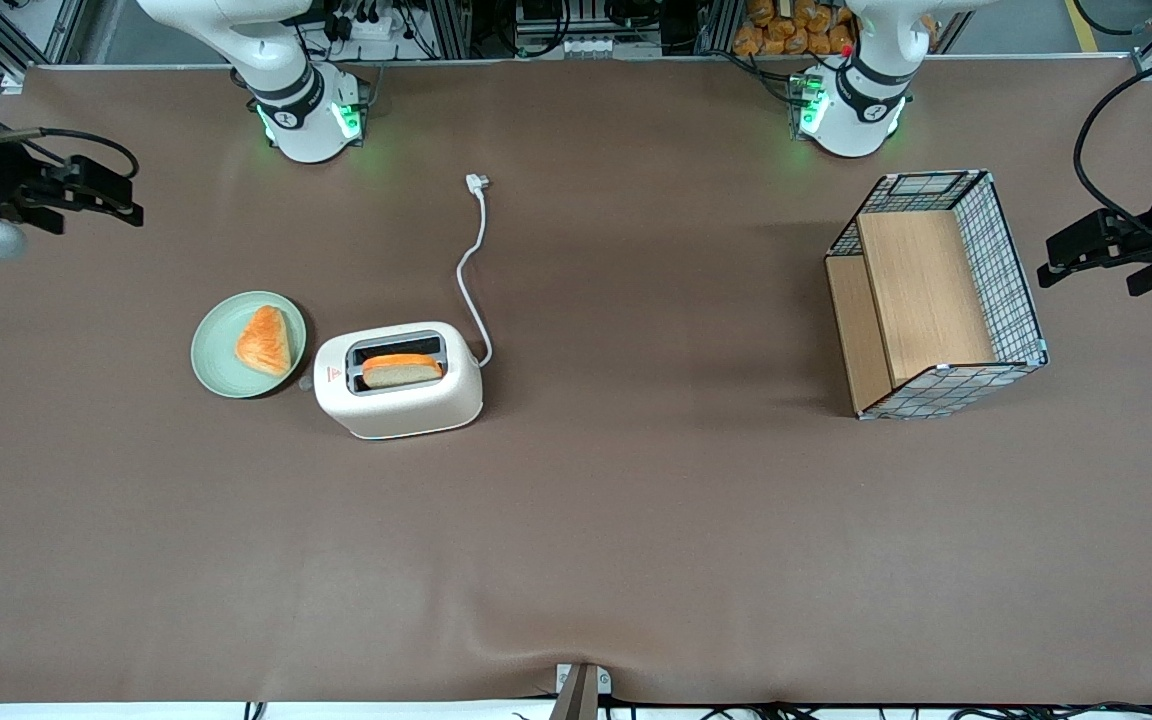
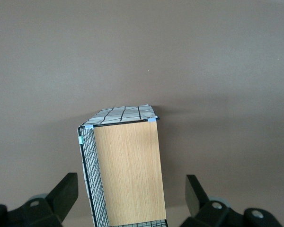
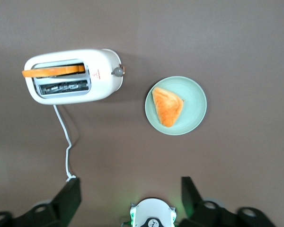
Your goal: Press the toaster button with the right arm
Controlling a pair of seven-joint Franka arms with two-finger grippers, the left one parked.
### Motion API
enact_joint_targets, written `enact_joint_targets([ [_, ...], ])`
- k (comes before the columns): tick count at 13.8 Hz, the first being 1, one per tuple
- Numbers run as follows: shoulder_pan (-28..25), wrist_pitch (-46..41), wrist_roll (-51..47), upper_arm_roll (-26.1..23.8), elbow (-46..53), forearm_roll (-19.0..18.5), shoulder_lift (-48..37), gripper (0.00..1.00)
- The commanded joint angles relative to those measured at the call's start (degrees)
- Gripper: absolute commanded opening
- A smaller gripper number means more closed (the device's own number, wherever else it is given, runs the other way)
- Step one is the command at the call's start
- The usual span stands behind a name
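The button (image 3: 117, 71) juts from the narrow end of the toaster (image 1: 398, 380), just beside the green plate (image 1: 248, 344) holding a pastry. Your right arm's gripper (image 1: 86, 190) hangs well apart, high at the table's working-arm end, fingers spread and empty. Your risk: descending off-line, you may clip the plate or shove the light toaster instead of depressing its lever.

The white toaster (image 1: 399, 381) stands upright, bread in one slot, its grey button (image 3: 117, 71) facing the plate (image 1: 216, 365).
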State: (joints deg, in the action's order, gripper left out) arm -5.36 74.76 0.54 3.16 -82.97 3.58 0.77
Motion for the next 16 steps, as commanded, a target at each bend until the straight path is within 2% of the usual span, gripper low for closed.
enact_joint_targets([
  [1, 0.2, 3.2, -0.7, -0.1, -3.3, -1.7, -3.8, 1.0],
  [4, 0.2, 10.0, -0.7, -0.1, -10.2, -1.8, -7.9, 1.0],
  [8, -0.2, 10.8, -0.6, -0.3, -10.3, -4.5, -7.7, 1.0],
  [16, 0.1, 10.1, -0.6, -0.2, -7.6, -4.7, -6.7, 1.0],
])
